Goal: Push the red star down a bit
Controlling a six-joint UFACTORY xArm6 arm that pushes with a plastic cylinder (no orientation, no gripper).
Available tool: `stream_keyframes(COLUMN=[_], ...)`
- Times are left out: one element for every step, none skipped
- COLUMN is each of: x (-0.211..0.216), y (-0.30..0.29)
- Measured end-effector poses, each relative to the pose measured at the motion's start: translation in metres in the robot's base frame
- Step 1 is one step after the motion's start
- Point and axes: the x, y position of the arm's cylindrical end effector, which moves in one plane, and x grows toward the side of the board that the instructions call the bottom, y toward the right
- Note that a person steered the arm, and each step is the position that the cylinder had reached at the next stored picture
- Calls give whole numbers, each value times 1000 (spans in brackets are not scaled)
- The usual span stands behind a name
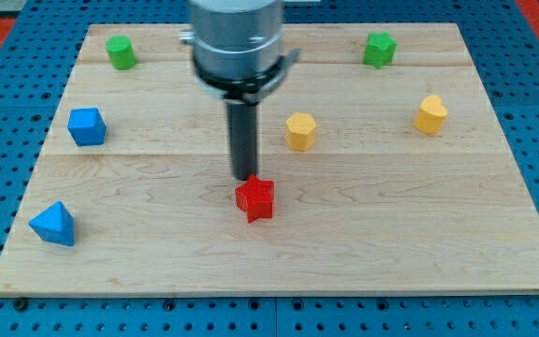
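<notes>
My tip [246,177] is sitting just above the red star [255,198] in the view, right at the star's top edge and seemingly touching it, though the contact itself is too fine to confirm. The arm is carrying no claw at all, only the straight dark rod, so nothing is opening, closing or gripping. The red star is lying flat on the wooden board [391,234], a little left of the middle and in the lower half; it is showing a bright, glossy red top face with short blunt points and darker red side walls facing the view's bottom. A yellow block [300,131], roughly hexagonal, is standing up and to the right of the star, and a second yellow block [430,114] is sitting further right. A green block [120,51] is resting near the top left corner and a green star [379,49] near the top right. A blue block [87,125] is lying at the left edge, with a blue triangular block [54,224] below it.
</notes>
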Motion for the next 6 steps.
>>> stream_keyframes(x=[10,14,16,16,30,39], y=[46,80,20,-34,-30,56])
